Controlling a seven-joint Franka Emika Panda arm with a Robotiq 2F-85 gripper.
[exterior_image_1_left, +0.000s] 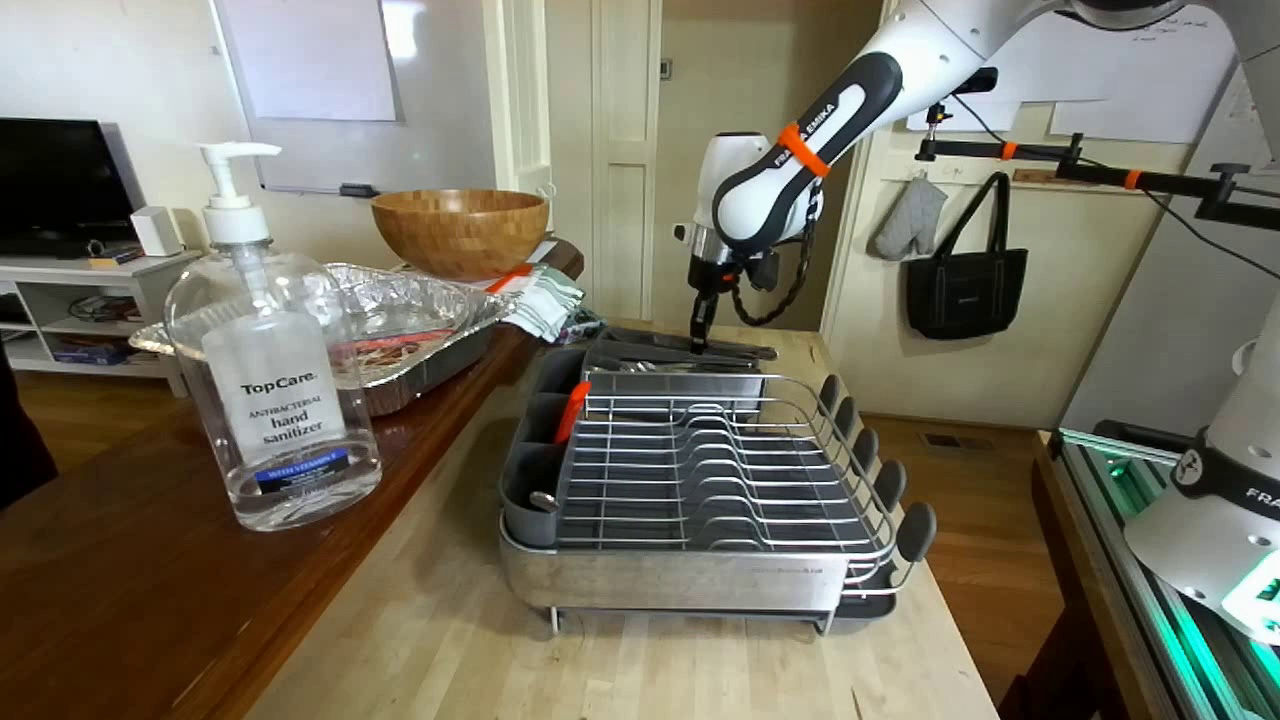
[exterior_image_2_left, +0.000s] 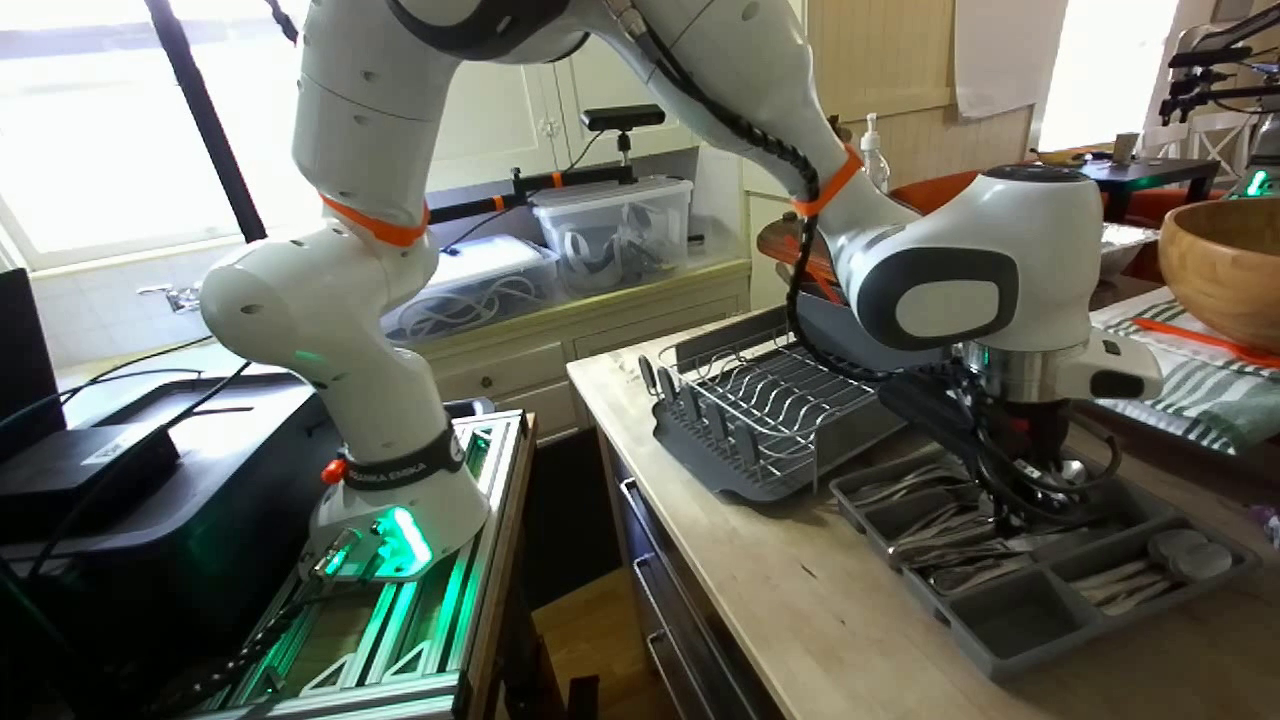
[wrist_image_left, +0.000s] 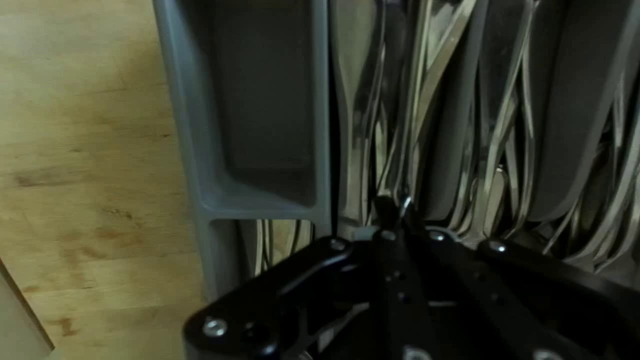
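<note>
Over the cutlery tray (wrist_image_left: 322, 125), the tool (wrist_image_left: 400, 207) is pointing down fully closed, its tips meeting by a metal utensil (wrist_image_left: 409, 130) lying inside, whether gripped I cannot tell, while a dish rack (exterior_image_1_left: 690, 580) is standing beside the tray.

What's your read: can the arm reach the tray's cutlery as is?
Likely yes: the gripper is right at the cutlery, nothing visible between. Jaws look shut; a new grasp probably needs them open.
</note>
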